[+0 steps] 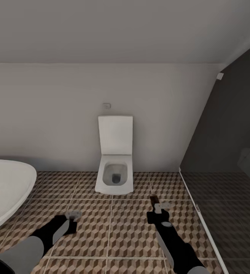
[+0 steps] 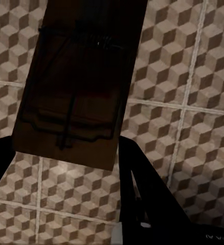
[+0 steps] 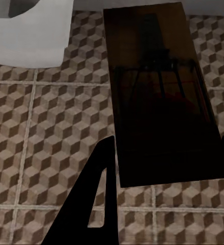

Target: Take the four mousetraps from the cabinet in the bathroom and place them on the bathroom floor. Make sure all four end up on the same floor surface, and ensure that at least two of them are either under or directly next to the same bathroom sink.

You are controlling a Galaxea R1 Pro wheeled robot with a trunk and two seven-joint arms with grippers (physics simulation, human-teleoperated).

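My left gripper [image 1: 73,215] hangs low over the bathroom floor [image 1: 113,232] and is shut on a mousetrap [image 2: 76,87], a dark wooden board with a wire frame held between the black fingers [image 2: 142,189]. My right gripper [image 1: 157,207] is shut on a second mousetrap [image 3: 160,97], whose brown end [image 1: 153,200] points toward the toilet. In both wrist views the cube-patterned tiles [image 2: 194,127] lie below the held boards. The cabinet and the sink are out of view.
A white toilet [image 1: 115,167] stands against the far wall, straight ahead. The rounded white bathtub [image 1: 5,190] is at the left. A dark glass shower partition [image 1: 223,160] closes off the right side, and its base rail [image 1: 201,220] runs along the floor.
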